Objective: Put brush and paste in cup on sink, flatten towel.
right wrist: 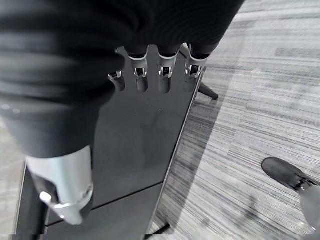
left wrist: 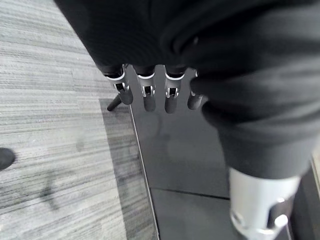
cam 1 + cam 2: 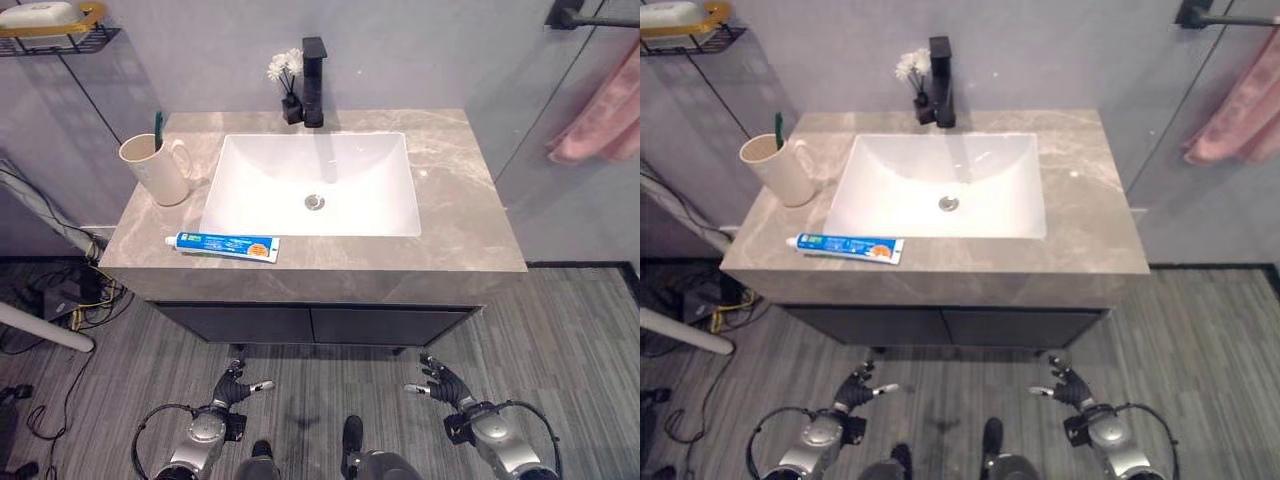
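toothbrush mostly hidden in cup, toothpaste beside sink, towel cut off, both hands' fingers relaxed, empty

Hanging low, near, well apart: left hand and right hand, fingers relaxed, holding nothing, pointing far.

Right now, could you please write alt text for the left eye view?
A toothpaste tube lies on a stone counter before a white sink, beside a cup holding a toothbrush. Both hands, left hand and right hand, hang open below.
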Tool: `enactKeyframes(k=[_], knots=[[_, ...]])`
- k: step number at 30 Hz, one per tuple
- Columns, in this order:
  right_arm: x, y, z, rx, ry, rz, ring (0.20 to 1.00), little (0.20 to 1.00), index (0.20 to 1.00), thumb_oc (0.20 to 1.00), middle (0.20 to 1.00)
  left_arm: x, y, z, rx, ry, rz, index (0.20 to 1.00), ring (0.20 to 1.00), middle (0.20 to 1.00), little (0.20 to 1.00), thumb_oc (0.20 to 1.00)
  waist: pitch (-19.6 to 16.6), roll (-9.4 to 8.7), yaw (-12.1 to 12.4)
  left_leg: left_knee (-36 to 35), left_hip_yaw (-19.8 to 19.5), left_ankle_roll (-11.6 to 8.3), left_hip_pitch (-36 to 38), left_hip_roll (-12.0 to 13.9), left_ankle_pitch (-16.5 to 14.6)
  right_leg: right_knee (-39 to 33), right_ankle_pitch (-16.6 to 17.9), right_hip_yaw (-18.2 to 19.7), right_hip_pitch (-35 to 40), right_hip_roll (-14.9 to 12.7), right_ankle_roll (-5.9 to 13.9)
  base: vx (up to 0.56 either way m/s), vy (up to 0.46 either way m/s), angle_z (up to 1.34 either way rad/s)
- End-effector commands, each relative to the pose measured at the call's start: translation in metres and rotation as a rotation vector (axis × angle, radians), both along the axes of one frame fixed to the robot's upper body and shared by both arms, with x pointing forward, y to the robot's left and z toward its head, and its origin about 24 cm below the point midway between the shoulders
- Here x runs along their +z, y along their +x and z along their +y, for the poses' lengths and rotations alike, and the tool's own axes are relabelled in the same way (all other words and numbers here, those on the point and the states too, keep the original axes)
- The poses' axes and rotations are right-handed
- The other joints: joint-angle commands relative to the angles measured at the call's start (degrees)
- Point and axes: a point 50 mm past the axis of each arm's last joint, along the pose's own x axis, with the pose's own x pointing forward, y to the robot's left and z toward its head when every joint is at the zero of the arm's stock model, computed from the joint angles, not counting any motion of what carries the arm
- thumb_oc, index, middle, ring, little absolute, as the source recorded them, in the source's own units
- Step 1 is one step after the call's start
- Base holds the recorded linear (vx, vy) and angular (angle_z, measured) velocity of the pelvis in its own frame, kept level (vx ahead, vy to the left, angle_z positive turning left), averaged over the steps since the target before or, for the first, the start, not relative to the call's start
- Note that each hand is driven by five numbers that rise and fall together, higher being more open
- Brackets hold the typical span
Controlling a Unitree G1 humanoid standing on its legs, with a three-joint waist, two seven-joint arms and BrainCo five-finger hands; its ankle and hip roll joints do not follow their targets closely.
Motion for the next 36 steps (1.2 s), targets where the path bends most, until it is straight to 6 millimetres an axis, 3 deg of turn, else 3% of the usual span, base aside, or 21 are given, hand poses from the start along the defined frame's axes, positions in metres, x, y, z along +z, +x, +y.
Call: enactKeyframes(k=[1, 4, 6, 8, 11, 16, 17, 18, 20, 22, 25, 26, 27, 31, 32, 34, 35, 36], knots=[[0.003, 0.003, -0.003, -0.007, -0.02, -0.04, 1.0, 1.0, 1.0, 1.0, 1.0, 0.006, 0.008, -0.002, -0.041, 0.029, -0.047, 1.0, 1.0, 1.0, 1.0, 1.0, -1.6, 1.41, 0.4, -8.5, -0.4, 0.93, -3.4, 0.2, 8.3, 6.9, -4.3, 7.6, 2.5, -4.1, 6.26, 0.24, 0.233, -0.02], [0.0, 0.0, -0.001, 0.005, -0.022, -0.022, 1.0, 1.0, 1.0, 1.0, 1.0, 0.008, 0.009, -0.003, -0.061, 0.034, -0.059, 1.0, 1.0, 1.0, 1.0, 1.0, -1.6, 2.15, 1.1, -7.9, -0.8, 1.39, -2.9, -1.1, 8.4, 7.4, -4.6, 8.7, 3.4, -5.1, 6.81, 0.2, 0.261, -0.21], [-0.004, 0.001, 0.008, 0.042, -0.027, 0.001, 1.0, 1.0, 1.0, 1.0, 1.0, 0.004, 0.002, -0.002, -0.081, 0.045, -0.039, 1.0, 1.0, 1.0, 1.0, 1.0, -2.2, 2.1, 1.6, -5.6, -3.4, 3.06, -1.8, -4.5, 5.3, 8.2, -4.3, 11.7, 4.0, -7.7, 8.03, 0.25, 0.458, -0.57], [-0.003, 0.005, 0.022, 0.025, 0.04, -0.023, 1.0, 1.0, 1.0, 1.0, 1.0, 0.007, 0.002, -0.003, -0.102, 0.048, -0.054, 1.0, 1.0, 1.0, 1.0, 1.0, -2.7, 1.88, 1.7, -3.4, -2.6, 4.81, -2.1, -6.8, 2.9, 10.0, -4.2, 13.4, 3.7, -9.9, 9.02, 0.15, 0.356, -0.84], [0.001, 0.013, 0.044, 0.09, 0.081, -0.051, 1.0, 1.0, 1.0, 1.0, 1.0, 0.011, 0.005, -0.001, -0.142, 0.08, -0.072, 1.0, 1.0, 1.0, 1.0, 1.0, -2.3, 2.09, 2.2, -2.2, -1.8, 7.05, -1.2, -9.0, 1.3, 17.6, -2.1, 15.3, 0.3, -11.4, 8.9, 0.09, 0.325, -0.2], [0.008, 0.021, 0.061, 0.167, 0.107, -0.092, 1.0, 1.0, 1.0, 1.0, 1.0, 0.018, 0.008, 0.002, -0.171, 0.091, -0.101, 1.0, 1.0, 1.0, 1.0, 1.0, -0.3, 2.4, 2.0, -2.9, -0.4, 8.11, 0.8, -9.1, 1.2, 25.3, 2.3, 13.0, -3.9, -10.5, 8.84, 0.02, 0.142, -0.2], [0.009, 0.02, 0.062, 0.191, 0.104, -0.094, 1.0, 1.0, 1.0, 1.0, 1.0, 0.018, 0.007, 0.002, -0.197, 0.098, -0.101, 1.0, 1.0, 1.0, 1.0, 1.0, -0.4, 2.7, 1.7, -3.1, -0.7, 8.23, 1.1, -9.4, 1.1, 26.2, 2.3, 13.2, -4.1, -9.2, 9.06, 0.09, 0.09, 0.0], [0.009, 0.019, 0.061, 0.208, 0.095, -0.093, 1.0, 1.0, 1.0, 1.0, 1.0, 0.018, 0.006, 0.002, -0.228, 0.116, -0.095, 1.0, 1.0, 1.0, 1.0, 1.0, -0.2, 2.56, 0.8, -3.2, -1.7, 8.54, 1.7, -9.9, 0.8, 27.2, 1.3, 16.0, -4.7, -6.4, 8.62, 0.12, 0.111, 0.06], [0.007, 0.017, 0.06, 0.211, 0.087, -0.081, 1.0, 1.0, 1.0, 1.0, 1.0, 0.018, 0.005, 0.002, -0.248, 0.124, -0.089, 1.0, 1.0, 1.0, 1.0, 1.0, -0.2, 2.63, 0.8, -3.2, -2.2, 8.68, 2.0, -9.9, 0.8, 26.4, 1.0, 16.7, -5.2, -5.5, 8.5, 0.09, 0.031, 0.13], [0.007, 0.02, 0.053, 0.185, 0.077, -0.074, 1.0, 1.0, 1.0, 1.0, 1.0, 0.018, 0.002, 0.005, -0.291, 0.158, -0.083, 1.0, 1.0, 1.0, 1.0, 1.0, -0.5, 2.0, 1.9, -4.4, -1.0, 7.86, 3.6, -8.9, -0.4, 13.9, 2.3, 9.5, -5.8, -10.0, 9.33, 0.13, -0.061, 0.04], [0.004, 0.02, 0.048, 0.166, 0.068, -0.055, 1.0, 1.0, 1.0, 1.0, 1.0, 0.018, -0.001, 0.011, -0.304, 0.172, -0.066, 1.0, 1.0, 1.0, 1.0, 1.0, -0.8, 1.06, 2.3, -4.0, -1.2, 7.35, 3.8, -8.7, -0.6, 11.1, 2.7, 8.8, -2.6, -10.7, 10.38, 0.08, -0.088, -0.23], [0.006, 0.023, 0.048, 0.179, 0.061, -0.062, 1.0, 1.0, 1.0, 1.0, 1.0, 0.02, -0.002, 0.012, -0.316, 0.175, -0.073, 1.0, 1.0, 1.0, 1.0, 1.0, -1.2, 0.7, 2.5, -4.7, -1.7, 7.14, 3.9, -8.5, -0.2, 10.6, 2.3, 10.9, -2.2, -9.6, 10.22, 0.08, -0.128, 0.46], [0.009, 0.027, 0.044, 0.191, 0.044, -0.072, 1.0, 1.0, 1.0, 1.0, 1.0, 0.023, -0.003, 0.015, -0.319, 0.18, -0.085, 1.0, 1.0, 1.0, 1.0, 1.0, -1.6, 0.57, 3.5, -5.4, -1.8, 6.61, 4.1, -7.8, 0.1, 9.1, 1.5, 10.3, -1.6, -9.2, 10.17, 0.11, -0.184, 0.37], [0.014, 0.027, 0.023, 0.203, -0.018, -0.074, 1.0, 1.0, 1.0, 1.0, 1.0, 0.049, -0.009, 0.029, -0.474, 0.187, -0.131, 1.0, 1.0, 1.0, 1.0, 1.0, -3.1, 0.44, 4.2, -7.8, -3.7, 5.03, 5.2, -6.1, 1.3, 6.2, 0.2, 7.7, 1.5, -7.9, 9.51, 0.11, -0.167, 0.13], [0.015, 0.026, 0.018, 0.202, -0.02, -0.073, 1.0, 1.0, 1.0, 1.0, 1.0, 0.062, -0.008, 0.033, -0.536, 0.19, -0.154, 1.0, 1.0, 1.0, 1.0, 1.0, -3.2, 0.52, 4.3, -8.0, -4.0, 4.69, 5.2, -5.8, 1.4, 5.7, 0.1, 7.2, 1.8, -7.7, 9.5, 0.1, -0.146, 0.38], [0.016, 0.023, 0.007, 0.212, -0.028, -0.051, 1.0, 1.0, 1.0, 1.0, 1.0, 0.11, 0.0, 0.035, -0.72, 0.183, -0.253, 1.0, 1.0, 1.0, 1.0, 1.0, -3.8, 0.98, 4.4, -8.7, -4.6, 3.62, 5.3, -4.8, 1.9, 5.0, -0.3, 5.9, 2.7, -7.1, 9.42, 0.07, -0.119, 0.25], [0.015, 0.023, 0.008, 0.212, -0.024, -0.051, 1.0, 1.0, 1.0, 1.0, 1.0, 0.112, -0.001, 0.037, -0.72, 0.182, -0.249, 1.0, 1.0, 1.0, 1.0, 1.0, -3.8, 0.84, 4.4, -8.6, -4.7, 3.58, 5.3, -4.8, 1.9, 4.9, -0.2, 5.9, 2.7, -7.0, 9.39, 0.03, -0.065, 0.19], [0.014, 0.021, 0.005, 0.219, -0.025, -0.037, 1.0, 1.0, 1.0, 1.0, 1.0, 0.133, 0.002, 0.036, -0.768, 0.165, -0.288, 1.0, 1.0, 1.0, 1.0, 1.0, -3.9, 0.94, 4.4, -8.7, -4.9, 3.29, 5.2, -4.5, 2.0, 4.6, -0.2, 5.6, 3.0, -6.9, 9.33, 0.04, -0.076, 0.19]])
